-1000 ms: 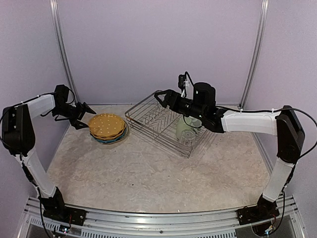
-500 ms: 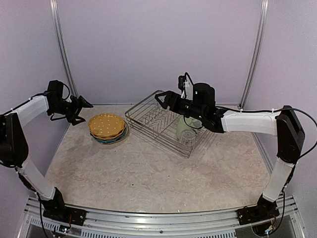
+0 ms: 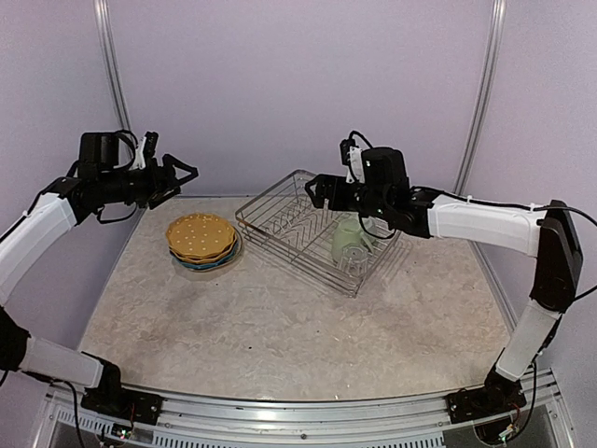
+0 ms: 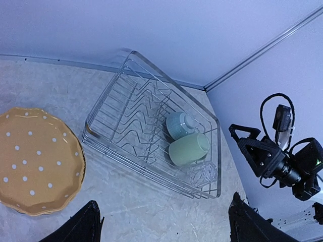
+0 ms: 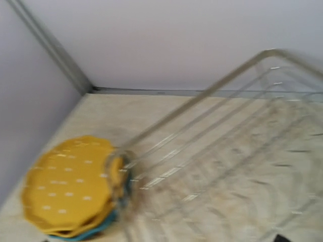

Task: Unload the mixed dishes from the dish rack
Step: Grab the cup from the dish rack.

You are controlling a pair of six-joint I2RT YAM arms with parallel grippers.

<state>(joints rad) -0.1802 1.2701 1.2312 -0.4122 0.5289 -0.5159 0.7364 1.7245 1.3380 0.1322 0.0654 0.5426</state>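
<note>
My picture is smeared, so I get only rough shapes. One dark tip of my fingers (image 5: 276, 237) peeks in at the bottom edge. Ahead of it spread the wires of the dish rack (image 5: 242, 126), with the rim slanting from far right down to near left. Well to the left of the fingers, a stack sits on the tabletop (image 5: 166, 108) by the rack's corner. On top is an orange scalloped plate (image 5: 70, 186) with white dots, and a blue plate edge (image 5: 93, 229) shows beneath. I cannot tell whether rack and stack touch. Beyond stands a pale wall (image 5: 176, 35) with a metal post (image 5: 50, 48).
</note>
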